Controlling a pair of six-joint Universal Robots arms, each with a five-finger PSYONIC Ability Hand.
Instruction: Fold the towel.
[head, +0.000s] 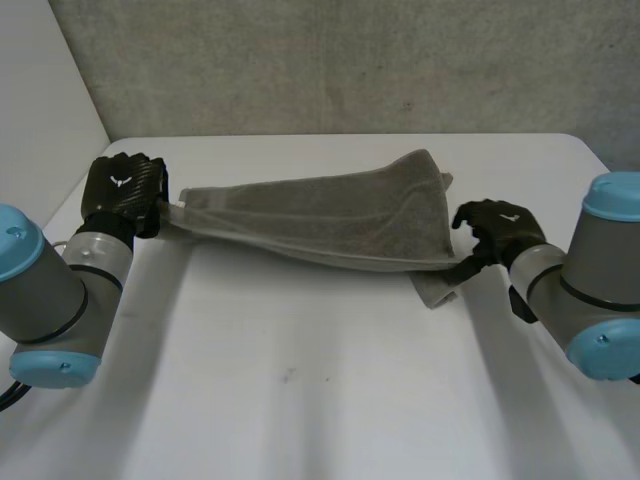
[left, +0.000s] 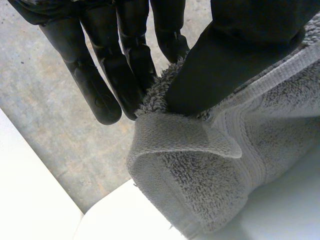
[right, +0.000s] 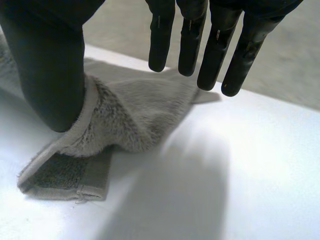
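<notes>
**Towel mid-fold.** White table (head: 320, 400) with a grey towel (head: 330, 215) drawn out in a long band between the two hands; its layered edges suggest it is already doubled along its length. The left hand (head: 125, 190) grasps one end. In its wrist view the thumb (left: 235, 50) presses the hemmed corner against the fingers (left: 125, 70), so the cloth is pinched and that end hangs raised off the table below the palm. The right hand (head: 500, 230) is released. Its fingers (right: 215, 45) are straight and clear above the cloth, and its thumb (right: 50, 75) alone bears against the hem at the other end. That end lies on the table just under the thumb, with a small flap tucked beneath. The arrangement probably holds the band taut, one end anchored and the other free to be carried, so that the left end can be brought across to the right for the next fold. Because the right end is pressed rather than gripped, it could slip if the left hand pulls away from it.
</notes>
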